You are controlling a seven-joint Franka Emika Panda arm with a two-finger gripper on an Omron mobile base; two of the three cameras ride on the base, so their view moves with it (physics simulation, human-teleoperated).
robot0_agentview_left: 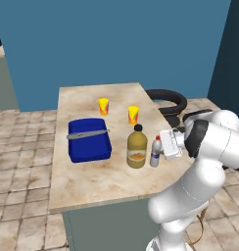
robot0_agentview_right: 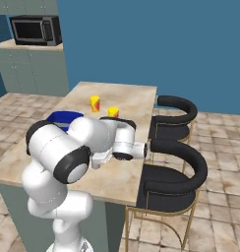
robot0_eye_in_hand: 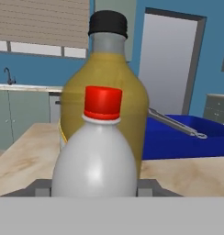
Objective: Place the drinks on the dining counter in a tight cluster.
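Left base view, from left to right: blue box (robot0_agentview_left: 89,139) with a metal utensil across it, yellow cup (robot0_agentview_left: 103,106) and second yellow cup (robot0_agentview_left: 133,114) behind, then amber bottle (robot0_agentview_left: 136,147), then white bottle (robot0_agentview_left: 155,151) just beside it, both upright on the counter (robot0_agentview_left: 92,184) near its right edge. Gripper (robot0_agentview_left: 160,148) closed on the white bottle from the right, low on the body. Hand view: fingers (robot0_eye_in_hand: 147,187) against both sides of this bottle, amber bottle directly behind it.

Step in hand, probably: setting the white bottle close to the amber one. To do well: no further push toward the amber bottle; open slowly and evenly; draw straight back to the right, away from the red cap. Room to leave nearby for the third drink.
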